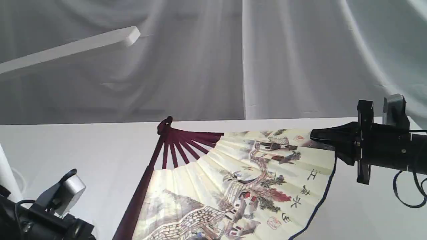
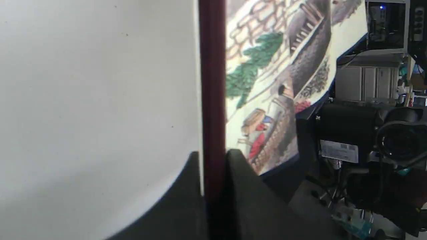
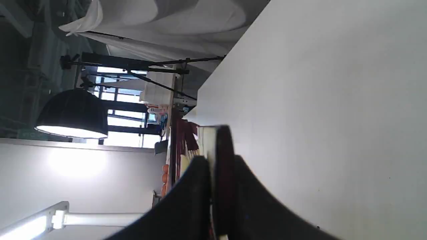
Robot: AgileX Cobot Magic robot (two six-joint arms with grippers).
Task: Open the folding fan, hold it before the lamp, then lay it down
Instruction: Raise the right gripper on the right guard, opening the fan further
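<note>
The folding fan [image 1: 240,180] is spread wide open, its cream leaf with the painted village and black characters facing the exterior camera, its pivot [image 1: 165,125] at the far end. My right gripper [image 1: 317,136] is shut on the fan's right guard stick [image 3: 222,156] near the blue edge. My left gripper [image 2: 213,180] is shut on the maroon left guard stick [image 2: 211,100]; its fingertips lie below the exterior view's frame. The lamp's flat white bar head [image 1: 70,50] hangs at the upper left, above and left of the fan. Its pole [image 1: 5,173] shows at the left edge.
A white table [image 1: 66,150] lies beneath the fan, with a white curtain [image 1: 283,56] behind it. The right wrist view shows a black studio light [image 3: 71,115] beyond the table. Dark equipment [image 2: 367,140] stands past the table edge in the left wrist view.
</note>
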